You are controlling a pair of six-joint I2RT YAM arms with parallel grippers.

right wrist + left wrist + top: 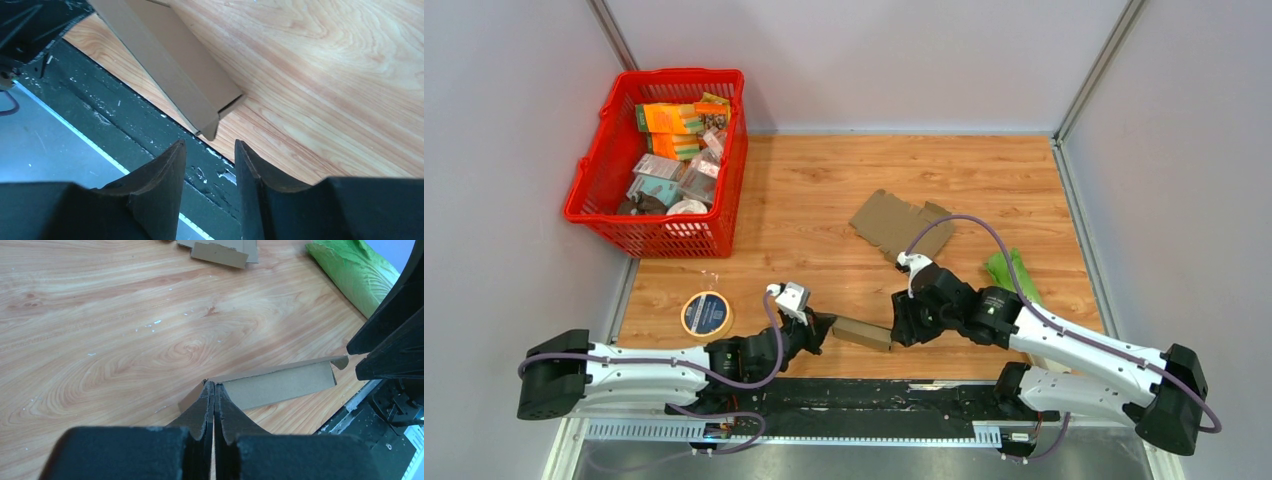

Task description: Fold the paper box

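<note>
A small brown paper box, partly folded into a long narrow shape, lies near the table's front edge between my two grippers. My left gripper is shut on the box's left end; in the left wrist view the fingertips pinch the corner of the paper box. My right gripper stands open just off the box's right end. In the right wrist view the gripper has nothing between its fingers, and the end flap of the box hangs a little ahead of them.
A flat cardboard blank lies mid-table. A red basket with several packets stands at the back left. A tape roll sits front left, a green cabbage to the right. The black rail runs under the right gripper.
</note>
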